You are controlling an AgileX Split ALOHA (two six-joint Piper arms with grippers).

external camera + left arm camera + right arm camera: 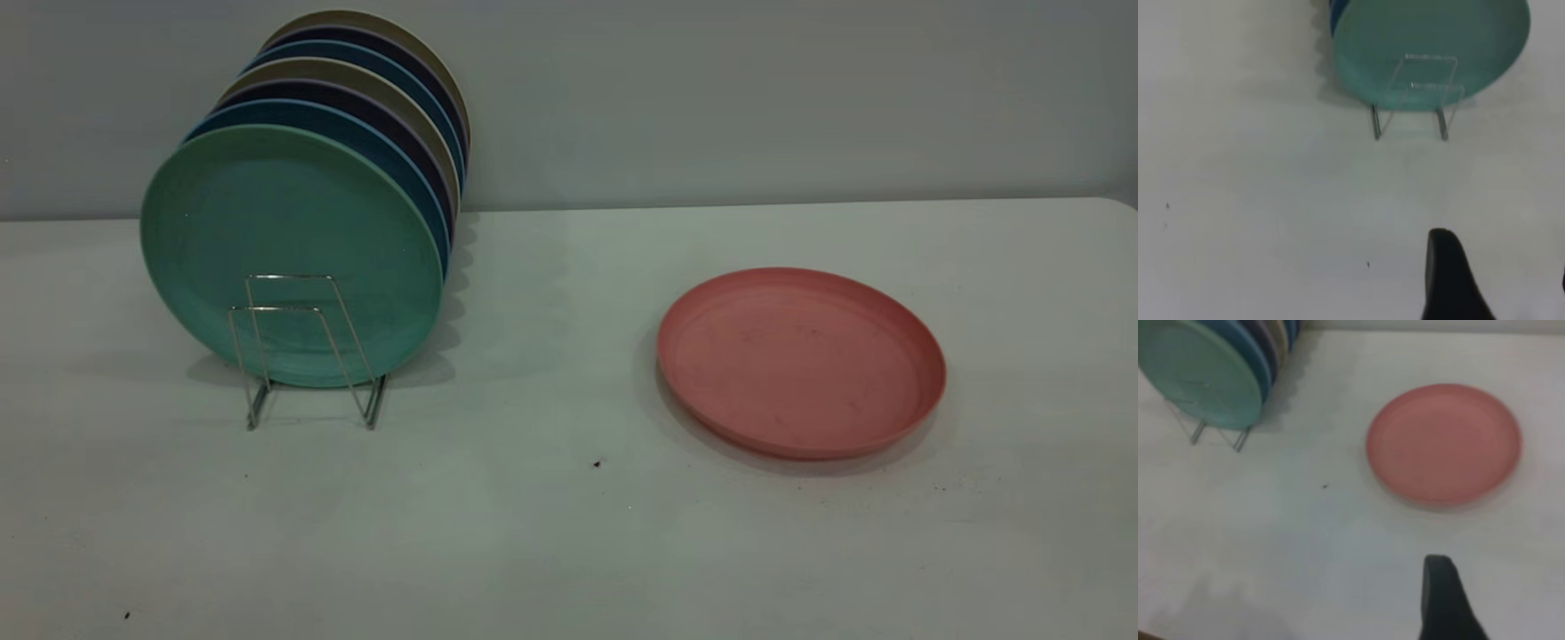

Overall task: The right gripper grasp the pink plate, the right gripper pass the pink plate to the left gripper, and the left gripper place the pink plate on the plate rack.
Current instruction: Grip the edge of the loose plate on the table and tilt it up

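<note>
Pink plate lies flat on the table's right half, well apart from the plate rack at left, so the right gripper is the nearer one. It hangs short of the plate's near rim; its jaws stand apart.

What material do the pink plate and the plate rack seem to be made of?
The pink plate looks like matte plastic: an even salmon colour, faint specks, a thin moulded rim and no bright glare. It could be another matte composite. The plate rack looks like thin polished metal wire: its silver loops catch bright highlights and are bent into slim trapezoid shapes.
</note>
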